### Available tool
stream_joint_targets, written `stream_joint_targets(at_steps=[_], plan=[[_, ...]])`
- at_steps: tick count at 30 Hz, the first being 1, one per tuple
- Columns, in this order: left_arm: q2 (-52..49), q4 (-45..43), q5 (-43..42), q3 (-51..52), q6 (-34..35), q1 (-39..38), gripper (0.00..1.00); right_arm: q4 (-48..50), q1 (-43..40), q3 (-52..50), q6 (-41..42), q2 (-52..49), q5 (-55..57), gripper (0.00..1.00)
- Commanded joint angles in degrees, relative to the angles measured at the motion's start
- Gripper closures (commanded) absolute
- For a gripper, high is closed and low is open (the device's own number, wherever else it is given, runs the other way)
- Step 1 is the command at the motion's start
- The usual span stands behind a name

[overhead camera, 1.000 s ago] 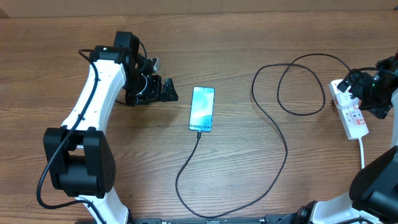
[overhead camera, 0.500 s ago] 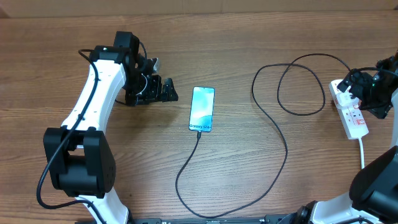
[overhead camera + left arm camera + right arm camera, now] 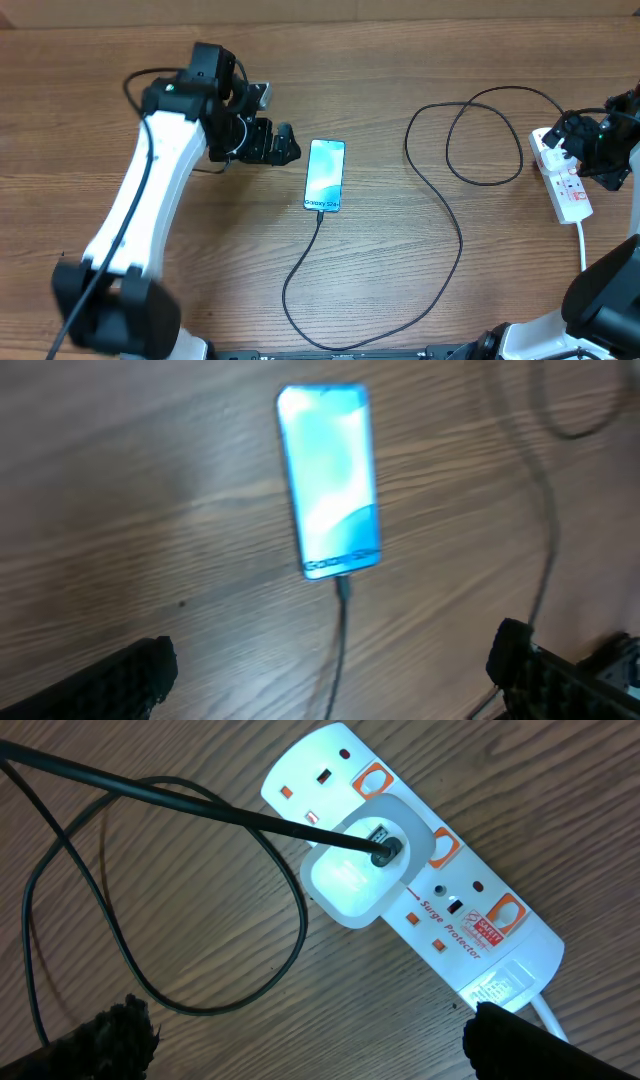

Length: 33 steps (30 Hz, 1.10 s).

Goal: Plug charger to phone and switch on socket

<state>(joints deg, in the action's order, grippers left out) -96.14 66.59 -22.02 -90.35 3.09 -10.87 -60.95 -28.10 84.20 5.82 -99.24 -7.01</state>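
Phone: the slim smartphone with a bright blue-teal screen lies flat near the middle of the brown wooden surface, screen up, text end toward the robot.
Phone end of charger: the long thin black charger cable meets the phone's near edge, and the left wrist view shows its tip at that edge. This step looks done, though how fully the tip is seated cannot be told.
Cable run: it loops across the surface toward the right and ends at the socket.
Socket: the white elongated power strip with orange-red switch marks lies at the right edge of the surface.
Socket end of charger: the cable goes into a rounded white adapter block that sits in one outlet of the strip, so this end looks plugged too.
Switch: the orange-red rocker beside the adapter is untouched at this moment, and whether it is on or off cannot be read.
Left fingers: spread wide, holding nothing, just left of the phone.
Right fingers: spread wide, empty, hanging over the strip.
Left to do: probably only pressing the switch, a job for the right arm.
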Motion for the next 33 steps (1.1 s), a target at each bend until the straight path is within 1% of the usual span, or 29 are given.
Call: stream_joint_targets(at_steps=[1,7,8,9,13,16,17,19,20,21,22,24,30,33], plan=[[6.1,0.0,0.2,-0.2,0.8,-0.3,0.0,0.3,0.0,0.1,-0.1,0.3,0.7,0.0],[10.6,0.1,0.2,-0.2,0.7,-0.3,0.0,0.3,0.0,0.1,-0.1,0.3,0.7,0.0],[11.6,0.2,4.2,-0.2,-1.0,-0.3,0.0,0.3,0.0,0.1,-0.1,0.3,0.7,0.0],[12.1,0.3,7.2,-0.1,-1.2,-0.3,0.0,0.3,0.0,0.1,-0.1,0.3,0.7,0.0],[13.4,-2.1,10.7,2.2,-1.3,-0.6,0.0,0.3,0.0,0.1,-0.1,0.3,0.7,0.0],[14.6,-11.3,10.6,9.8,-1.8,-0.6,0.0,0.3,0.0,0.1,-0.1,0.3,0.7,0.0],[15.3,-18.0,10.4,15.1,-1.8,-0.7,0.01,0.3,0.0,0.1,-0.1,0.3,0.7,0.0],[16.2,-25.0,10.4,20.4,-1.8,-0.7,0.0,0.3,0.0,0.1,-0.1,0.3,0.7,0.0],[17.2,-32.7,10.6,26.3,-1.8,-0.7,0.01,0.3,0.0,0.1,-0.1,0.3,0.7,0.0],[17.6,-36.5,10.6,29.1,-1.8,-0.7,0.0,0.3,0.0,0.1,-0.1,0.3,0.7,0.0],[18.5,-44.3,10.6,34.8,-1.8,-0.7,0.0,0.3,0.0,0.1,-0.1,0.3,0.7,0.0],[19.6,-51.6,10.6,40.2,-1.8,-0.7,0.0,0.3,0.0,0.1,-0.1,0.3,0.7,0.0],[23.9,-67.9,10.7,54.6,-1.8,-0.7,0.0,0.3,0.0,0.1,-0.1,0.3,0.7,0.0],[26.2,-74.5,12.7,61.4,-0.5,-0.6,0.0,0.3,0.0,0.1,-0.1,0.3,0.7,0.0]])
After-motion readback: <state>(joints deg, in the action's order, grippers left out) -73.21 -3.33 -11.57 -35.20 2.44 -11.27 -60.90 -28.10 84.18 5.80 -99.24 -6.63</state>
